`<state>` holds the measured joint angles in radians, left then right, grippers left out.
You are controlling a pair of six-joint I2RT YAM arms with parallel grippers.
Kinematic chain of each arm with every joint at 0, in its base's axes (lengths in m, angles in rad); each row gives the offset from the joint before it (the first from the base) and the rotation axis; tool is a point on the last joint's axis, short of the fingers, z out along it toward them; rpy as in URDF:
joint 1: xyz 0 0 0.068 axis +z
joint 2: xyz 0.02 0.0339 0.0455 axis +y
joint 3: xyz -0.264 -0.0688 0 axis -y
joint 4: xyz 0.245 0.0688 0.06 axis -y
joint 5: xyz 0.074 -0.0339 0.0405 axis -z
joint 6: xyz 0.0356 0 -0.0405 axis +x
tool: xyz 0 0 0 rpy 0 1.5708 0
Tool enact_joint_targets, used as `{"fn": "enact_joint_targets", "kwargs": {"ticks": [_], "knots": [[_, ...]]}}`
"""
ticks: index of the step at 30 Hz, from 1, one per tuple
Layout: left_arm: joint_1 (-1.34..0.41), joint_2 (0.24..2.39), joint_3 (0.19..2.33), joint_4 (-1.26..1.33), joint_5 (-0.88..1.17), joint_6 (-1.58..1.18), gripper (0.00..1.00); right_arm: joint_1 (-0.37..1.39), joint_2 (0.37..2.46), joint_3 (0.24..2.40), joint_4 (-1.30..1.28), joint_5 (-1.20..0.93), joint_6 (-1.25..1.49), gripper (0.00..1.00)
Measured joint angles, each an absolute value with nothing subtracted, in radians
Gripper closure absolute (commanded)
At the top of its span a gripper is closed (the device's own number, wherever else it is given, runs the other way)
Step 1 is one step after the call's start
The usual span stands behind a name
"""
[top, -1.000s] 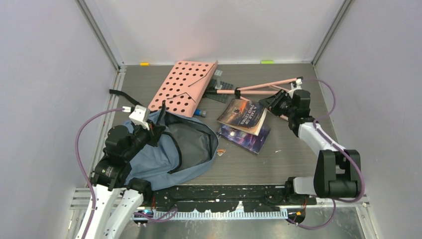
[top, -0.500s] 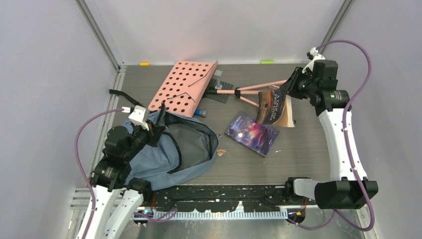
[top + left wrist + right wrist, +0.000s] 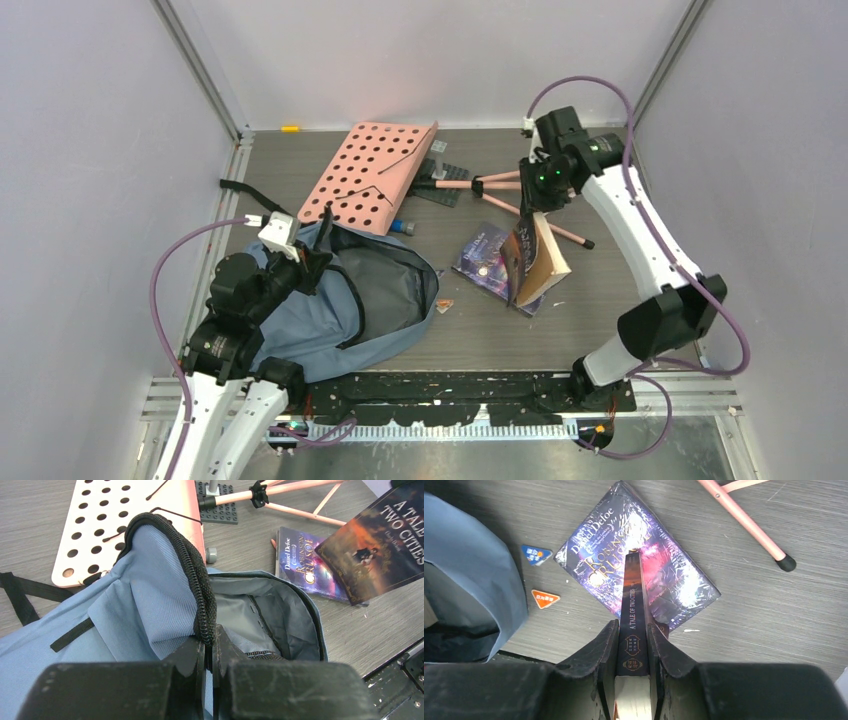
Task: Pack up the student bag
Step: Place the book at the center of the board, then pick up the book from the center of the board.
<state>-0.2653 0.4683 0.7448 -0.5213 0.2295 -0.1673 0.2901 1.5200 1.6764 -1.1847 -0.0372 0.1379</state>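
The blue-grey student bag [image 3: 340, 310] lies open at the near left. My left gripper [image 3: 312, 258] is shut on its black zipper edge [image 3: 197, 585] and holds the flap up, so the grey lining [image 3: 255, 625] shows. My right gripper [image 3: 535, 205] is shut on the book "A Tale of Two Cities" [image 3: 535, 262], which hangs above the table; its spine [image 3: 631, 615] sits between the fingers. Under it lies the "Robinson Crusoe" book [image 3: 482, 262], also in the right wrist view [image 3: 649, 565] and the left wrist view [image 3: 305, 565].
A pink perforated board [image 3: 375, 175] leans at the back by the bag. A pink tripod [image 3: 520, 185] lies behind the books, on a dark baseplate [image 3: 440, 190]. Two small triangular tags [image 3: 541, 597] lie between bag and books. Pale lavender walls enclose the table.
My right arm has lifted "A Tale of Two Cities" off the other book and swung it left and nearer, now hanging upright over "Robinson Crusoe". The left arm and bag have not moved.
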Motion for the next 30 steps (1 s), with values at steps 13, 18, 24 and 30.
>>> {"fn": "enact_joint_targets", "kwargs": {"ticks": [13, 18, 24, 30], "knots": [[-0.265, 0.468, 0.745, -0.521, 0.229, -0.167, 1.00, 0.365, 1.629, 1.691, -1.137, 0.042, 0.133, 0.35], [-0.265, 0.468, 0.745, -0.521, 0.229, -0.167, 1.00, 0.379, 1.605, 1.608, -1.121, 0.057, 0.159, 0.32], [-0.265, 0.467, 0.745, -0.521, 0.229, -0.167, 1.00, 0.430, 1.507, 1.505, -1.120, 0.071, 0.214, 0.32], [-0.266, 0.467, 0.745, -0.521, 0.229, -0.167, 1.00, 0.495, 1.414, 1.464, -1.123, 0.088, 0.275, 0.32]]}}
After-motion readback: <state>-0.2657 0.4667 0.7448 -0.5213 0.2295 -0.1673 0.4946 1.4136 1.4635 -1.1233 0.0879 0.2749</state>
